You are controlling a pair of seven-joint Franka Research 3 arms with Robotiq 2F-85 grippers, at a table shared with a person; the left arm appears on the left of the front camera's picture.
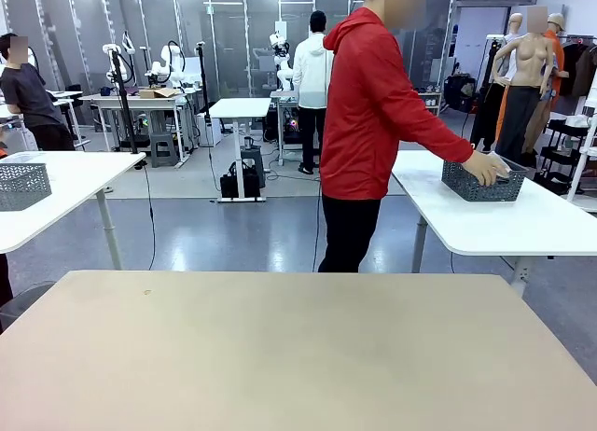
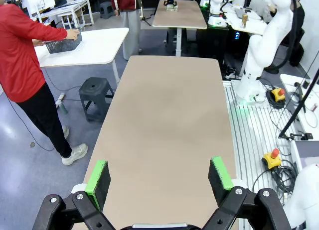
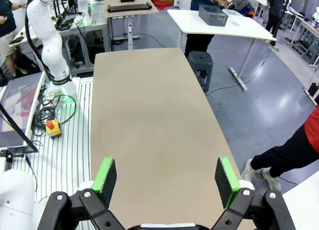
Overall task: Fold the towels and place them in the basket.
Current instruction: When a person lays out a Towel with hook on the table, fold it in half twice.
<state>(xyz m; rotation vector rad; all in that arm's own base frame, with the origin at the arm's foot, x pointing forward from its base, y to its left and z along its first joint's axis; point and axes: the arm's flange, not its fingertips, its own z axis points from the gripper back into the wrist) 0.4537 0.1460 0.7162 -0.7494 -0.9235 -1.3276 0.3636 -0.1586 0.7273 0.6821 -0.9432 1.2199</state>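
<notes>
Broad tan tabletop [image 1: 280, 356] runs smooth to all four edges, with open grey floor beyond its far edge, where a person in a red top [image 1: 373, 104] stands turned toward a white side table [image 1: 541, 230], one hand [image 1: 487, 168] on the dark mesh basket [image 1: 480, 184] sitting near that table's edge. Left gripper [image 2: 159, 171] hangs over one short end of the tabletop, green-padded fingers [image 2: 98, 180] spread wide and gripping nothing. Right gripper [image 3: 165, 171] hangs over the other end, fingers [image 3: 227, 180] equally far apart, above the surface.
</notes>
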